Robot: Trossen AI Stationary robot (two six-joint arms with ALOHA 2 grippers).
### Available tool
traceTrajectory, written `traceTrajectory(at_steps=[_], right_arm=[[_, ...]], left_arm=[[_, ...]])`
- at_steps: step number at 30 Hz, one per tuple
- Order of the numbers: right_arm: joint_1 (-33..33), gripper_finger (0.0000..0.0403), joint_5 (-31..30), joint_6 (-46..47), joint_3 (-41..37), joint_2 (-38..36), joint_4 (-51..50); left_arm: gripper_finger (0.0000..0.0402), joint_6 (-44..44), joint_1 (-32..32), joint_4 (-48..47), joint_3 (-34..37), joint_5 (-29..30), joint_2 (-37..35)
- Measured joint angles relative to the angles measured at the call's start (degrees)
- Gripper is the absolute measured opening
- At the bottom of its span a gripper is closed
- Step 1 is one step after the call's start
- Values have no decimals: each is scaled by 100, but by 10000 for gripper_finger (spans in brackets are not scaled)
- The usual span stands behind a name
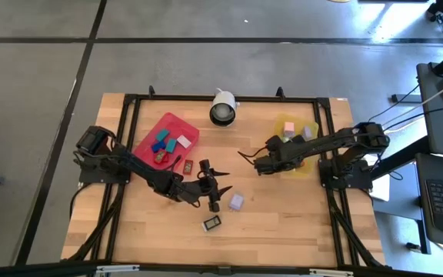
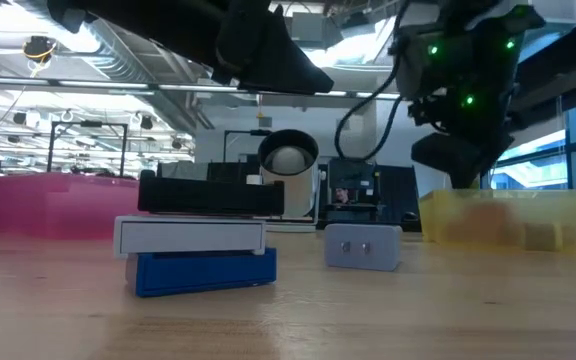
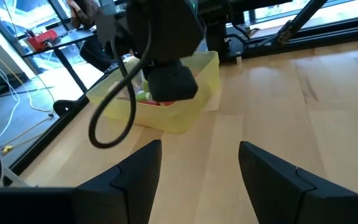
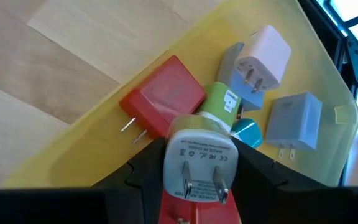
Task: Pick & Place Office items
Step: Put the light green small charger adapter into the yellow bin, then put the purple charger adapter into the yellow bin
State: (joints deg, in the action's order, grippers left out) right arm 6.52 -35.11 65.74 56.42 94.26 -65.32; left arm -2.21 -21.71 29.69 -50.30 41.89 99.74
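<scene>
While the left tool (image 1: pixel 220 187) gapes empty, the right tool (image 4: pixel 194 163) grips a white two-pronged plug (image 4: pixel 197 163).

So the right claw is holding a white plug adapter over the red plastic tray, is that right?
Not quite. The right claw, shut on the white plug adapter, is over the yellow plastic tray, not the red one. The right wrist view shows it; the high view agrees.

red tray (image 1: pixel 177 123), yellow tray (image 1: pixel 301 169), 2 arms over table (image 1: pixel 283 223)
</scene>
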Motion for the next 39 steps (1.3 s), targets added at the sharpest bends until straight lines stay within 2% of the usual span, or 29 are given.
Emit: traceTrajectory(at_steps=[13,23,28,34,39], right_arm=[[-54,158,58,-502,2,242,371],[-54,246,167,-774,2,242,417],[-54,278,681,-1096,94,225,32],[99,273,1070,-931,668,222,-1094],[514,261,1177,-923,1185,220,-964]], left_arm=[[209,-3,0,-36,0,0,0],[207,-1,0,-157,0,0,0],[205,-2,0,-173,2,1,0],[203,1,0,-170,2,2,0],[205,149,0,-173,2,0,0]])
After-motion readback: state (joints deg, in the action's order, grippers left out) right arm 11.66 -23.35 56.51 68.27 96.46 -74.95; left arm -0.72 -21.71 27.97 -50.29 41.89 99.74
